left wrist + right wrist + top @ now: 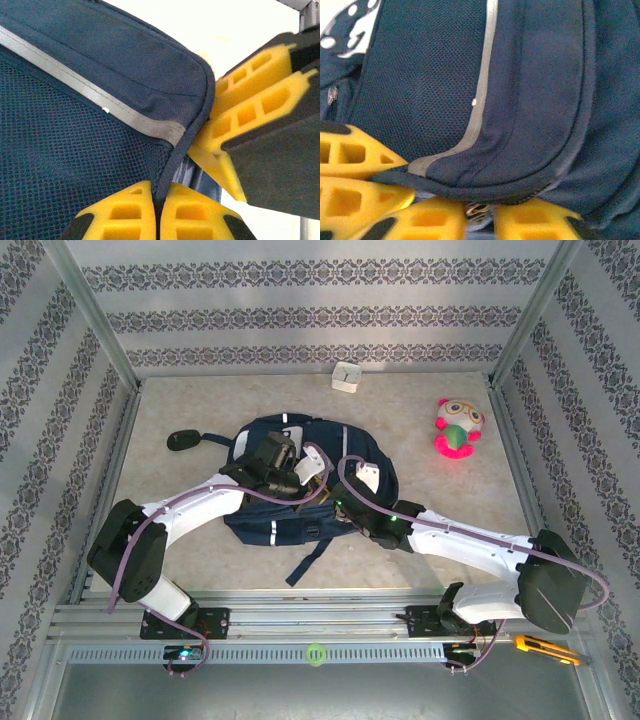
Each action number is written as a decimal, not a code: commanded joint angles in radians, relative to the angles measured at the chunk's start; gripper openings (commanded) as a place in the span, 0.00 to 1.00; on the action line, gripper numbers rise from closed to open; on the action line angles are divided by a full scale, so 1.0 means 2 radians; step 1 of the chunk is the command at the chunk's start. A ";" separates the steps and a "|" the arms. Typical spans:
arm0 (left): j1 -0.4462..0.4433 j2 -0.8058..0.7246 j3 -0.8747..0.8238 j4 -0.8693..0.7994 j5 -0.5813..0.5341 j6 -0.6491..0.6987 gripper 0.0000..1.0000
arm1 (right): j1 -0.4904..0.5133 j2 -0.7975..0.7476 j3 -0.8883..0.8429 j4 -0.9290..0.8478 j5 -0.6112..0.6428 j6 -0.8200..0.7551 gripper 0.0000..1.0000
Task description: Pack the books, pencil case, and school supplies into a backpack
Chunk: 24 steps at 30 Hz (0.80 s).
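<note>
Unzipping stage: backpack (300,502) lying flat on the surface (200,405). At its rim, left pincer (157,195) pressed together on the piping (197,127), right pincer (480,215) pinching the zipper pull (476,210). Next, probably: hold the piping taut, draw the zipper pull along.

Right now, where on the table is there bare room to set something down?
Free: the back-left corner between the black oval and the case; the strip between backpack and plush; the near middle around the loose strap. Crowded: the centre, under the left arm and right arm.
</note>
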 commanded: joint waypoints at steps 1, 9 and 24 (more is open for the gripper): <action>0.005 -0.016 0.013 0.004 0.021 -0.016 0.00 | -0.014 -0.017 -0.010 0.028 -0.012 -0.019 0.07; 0.005 -0.006 0.015 -0.034 -0.034 0.030 0.00 | -0.077 -0.070 0.003 -0.045 -0.169 -0.040 0.00; 0.005 -0.007 0.020 -0.032 -0.015 0.025 0.00 | -0.102 -0.020 0.030 -0.102 -0.159 -0.105 0.00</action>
